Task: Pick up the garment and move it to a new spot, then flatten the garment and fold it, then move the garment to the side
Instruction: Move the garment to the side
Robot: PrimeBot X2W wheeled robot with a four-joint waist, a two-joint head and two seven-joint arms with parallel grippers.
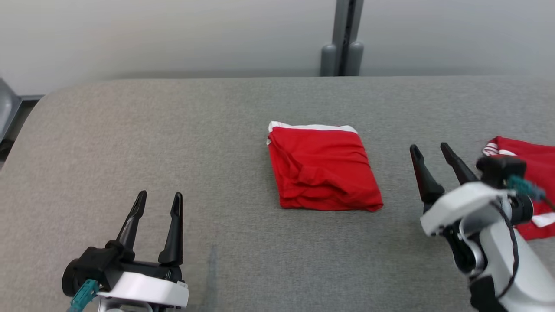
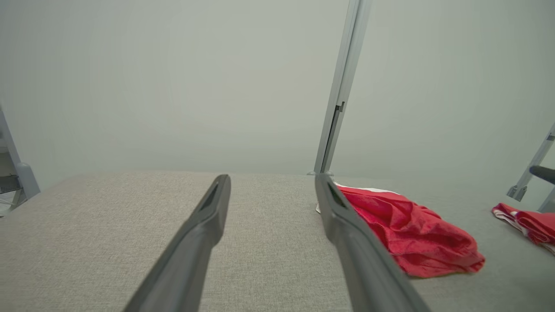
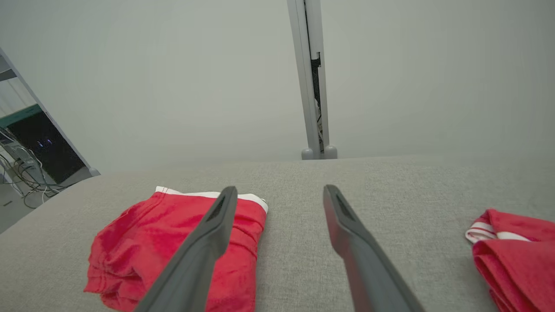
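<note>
In the head view, the garment (image 1: 323, 171) is lying folded into a red block with a white band along its far edge, near the middle of the grey tabletop (image 1: 130, 130). Bare cloth surface is stretching wide to its left, up to the rounded left corner. The left claw (image 1: 160, 196) is sitting at the lower left, fingers apart and holding nothing. The right claw (image 1: 430, 147) is standing just right of the garment, fingers also apart and holding nothing. Another red cloth (image 1: 533, 173) is lying at the right edge.

In the left wrist view, the left claw (image 2: 272, 178) is pointing over bare tabletop (image 2: 86, 225), the garment (image 2: 412, 234) lying to its right.

In the right wrist view, the right claw (image 3: 279, 189) is spreading over the open strip between the garment (image 3: 130, 242) and the other red cloth (image 3: 511, 255).
</note>
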